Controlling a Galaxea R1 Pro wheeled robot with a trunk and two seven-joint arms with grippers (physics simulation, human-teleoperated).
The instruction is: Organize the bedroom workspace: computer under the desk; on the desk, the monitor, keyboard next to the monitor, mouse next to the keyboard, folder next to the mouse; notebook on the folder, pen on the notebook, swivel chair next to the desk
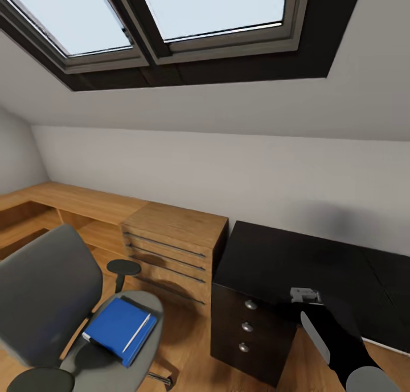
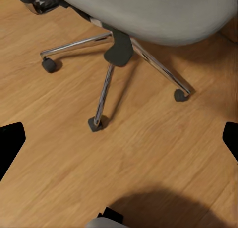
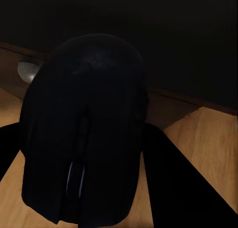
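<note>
The swivel chair [image 1: 51, 289] stands at the lower left, left of the desk [image 1: 296, 261], whose glossy black top is bare. On the chair's seat lies the blue folder [image 1: 117, 326] with the pale pen [image 1: 138, 332] across it. My right gripper [image 1: 307, 302] hovers at the desk's front edge just right of the drawer unit [image 1: 246, 326]; it is shut on the black mouse [image 3: 84, 134]. My left gripper [image 2: 119, 139] is open above the wooden floor beside the chair's chrome base [image 2: 106, 84]. Computer, monitor, keyboard and notebook are out of view.
A light wooden chest of drawers [image 1: 171, 250] stands between chair and desk, touching the desk's left side. A low wooden shelf [image 1: 68, 204] runs along the back wall to the left. A sloped ceiling with a skylight [image 1: 171, 22] hangs overhead.
</note>
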